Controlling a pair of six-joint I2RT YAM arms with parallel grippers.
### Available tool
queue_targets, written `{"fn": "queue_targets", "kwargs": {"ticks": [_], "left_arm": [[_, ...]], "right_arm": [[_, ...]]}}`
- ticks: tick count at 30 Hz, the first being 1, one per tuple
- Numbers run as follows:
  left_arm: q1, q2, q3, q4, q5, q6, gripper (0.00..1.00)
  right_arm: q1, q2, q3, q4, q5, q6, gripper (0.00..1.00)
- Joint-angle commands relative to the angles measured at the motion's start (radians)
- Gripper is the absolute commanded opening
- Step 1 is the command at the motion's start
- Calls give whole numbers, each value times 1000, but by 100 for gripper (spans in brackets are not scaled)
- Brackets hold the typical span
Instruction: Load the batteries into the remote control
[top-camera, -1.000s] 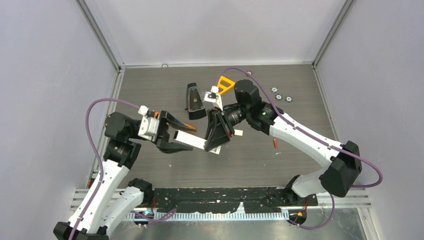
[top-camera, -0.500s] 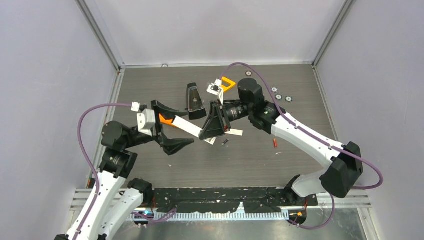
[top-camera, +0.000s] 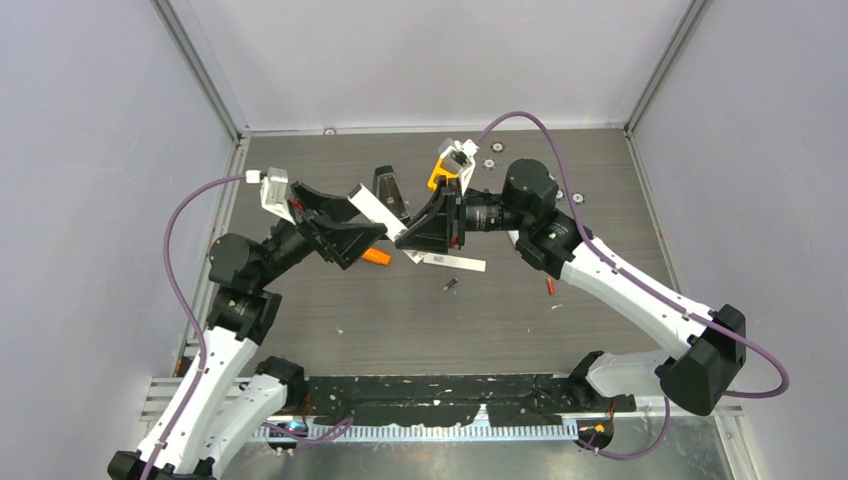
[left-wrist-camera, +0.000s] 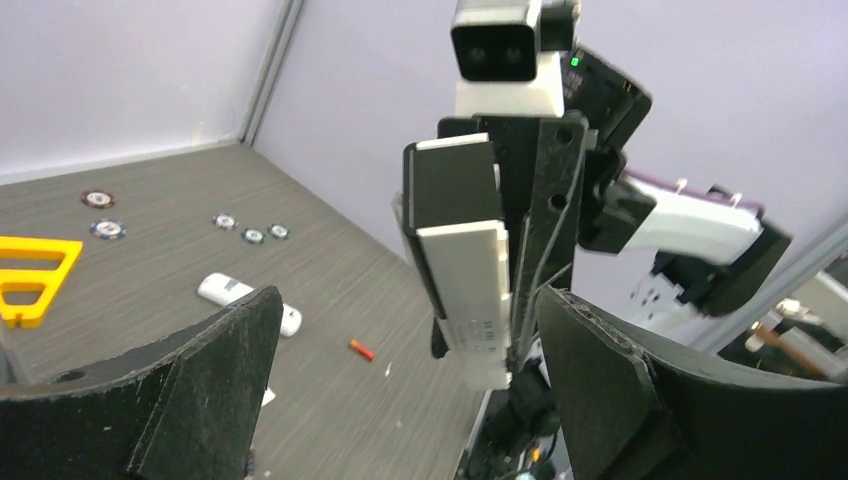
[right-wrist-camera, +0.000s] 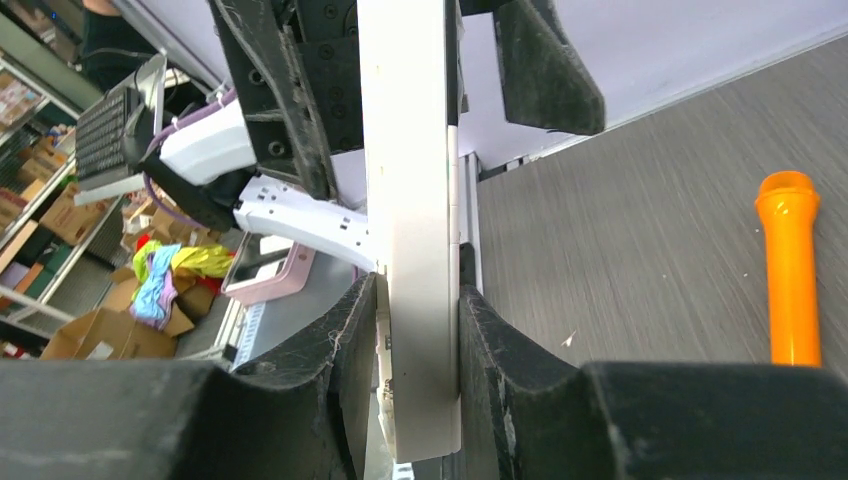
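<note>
Left hand (top-camera: 348, 222) freed remote (left-wrist-camera: 465, 270) (right wrist shows right hand (right-wrist-camera: 412, 335) gripping)

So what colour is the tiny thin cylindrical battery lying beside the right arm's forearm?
The tiny cylindrical battery is red, clearest in the left wrist view.

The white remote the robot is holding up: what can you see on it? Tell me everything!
The white remote is a long, slim bar that looks like plastic, with a dark panel toward one end. The right gripper pinches one end, holding it tilted in the air. Its free end pokes between the fingers of the open left gripper, which stand clear of it.
</note>
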Motion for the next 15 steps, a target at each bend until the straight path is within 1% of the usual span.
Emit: {"fn": "queue_targets", "kwargs": {"ticks": [1, 3, 4, 7, 9, 11, 14, 15], "left_arm": [[2, 9, 31, 179, -88, -191, 100], [2, 32, 21, 235, -107, -268, 100], [2, 43, 15, 257, -113, -293, 96], [2, 70, 7, 268, -130, -332, 74], [2, 82, 9, 257, -128, -348, 64], [2, 98, 12, 263, -110, -358, 57], [1, 109, 14, 259, -94, -369, 53], [2, 112, 12, 258, -93, -369, 47]], "right_arm": [[12, 3, 22, 152, 87, 63, 9], [21, 12, 15, 185, 120, 83, 9], [24, 16, 12, 190, 150, 90, 9], [35, 26, 2, 233, 209, 111, 9], [42, 38, 7, 239, 231, 115, 9], [45, 56, 16, 235, 245, 119, 9], [49, 69, 12, 245, 259, 130, 8], [49, 72, 11, 246, 262, 132, 8]]}}
